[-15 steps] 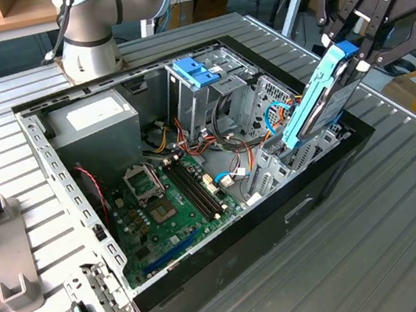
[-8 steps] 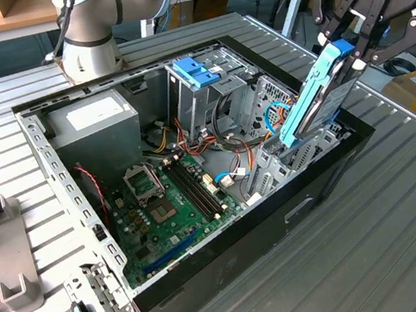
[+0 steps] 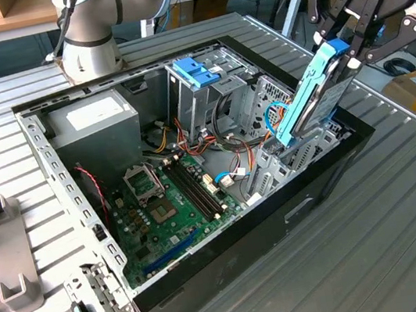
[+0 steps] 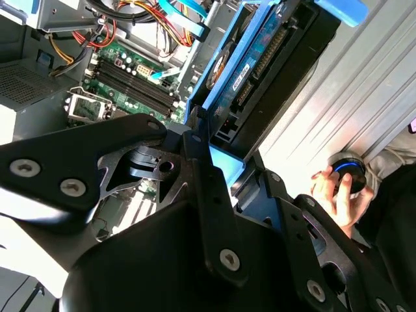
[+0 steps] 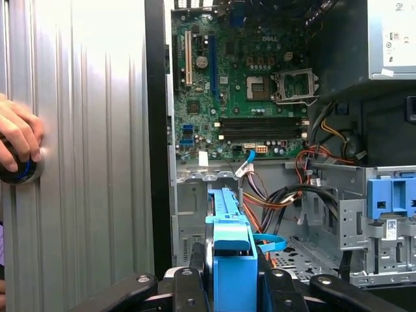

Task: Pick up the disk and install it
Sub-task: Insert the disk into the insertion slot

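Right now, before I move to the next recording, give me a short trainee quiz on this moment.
1. True or false: the tool is shut on the disk.
2. The disk is: A) flat on the table; B) tilted, lower end in the computer case; C) lying on the motherboard.
3. What does the person's hand rest on?
Key: 1 true. 2 B. 3 a round black knob with a blue ring.
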You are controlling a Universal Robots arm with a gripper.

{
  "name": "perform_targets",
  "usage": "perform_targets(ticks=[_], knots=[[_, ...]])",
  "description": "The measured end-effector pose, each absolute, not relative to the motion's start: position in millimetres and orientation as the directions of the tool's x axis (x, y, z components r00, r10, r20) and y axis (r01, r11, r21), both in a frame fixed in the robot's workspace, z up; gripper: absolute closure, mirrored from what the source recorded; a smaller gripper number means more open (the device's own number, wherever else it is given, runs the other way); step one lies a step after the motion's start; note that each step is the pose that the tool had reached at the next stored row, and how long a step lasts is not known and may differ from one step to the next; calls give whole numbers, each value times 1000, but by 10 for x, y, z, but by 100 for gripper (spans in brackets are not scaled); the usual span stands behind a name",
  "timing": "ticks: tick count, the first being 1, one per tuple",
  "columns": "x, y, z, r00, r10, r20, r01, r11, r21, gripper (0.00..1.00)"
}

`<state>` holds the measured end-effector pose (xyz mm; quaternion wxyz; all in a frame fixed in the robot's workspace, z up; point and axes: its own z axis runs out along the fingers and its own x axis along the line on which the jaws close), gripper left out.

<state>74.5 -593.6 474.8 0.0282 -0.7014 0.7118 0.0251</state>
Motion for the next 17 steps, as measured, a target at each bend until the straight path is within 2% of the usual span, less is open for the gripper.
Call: perform_targets(ticks=[17], knots=[[708, -5889, 4689, -15, -997, -75, -1000, 15, -4, 63]])
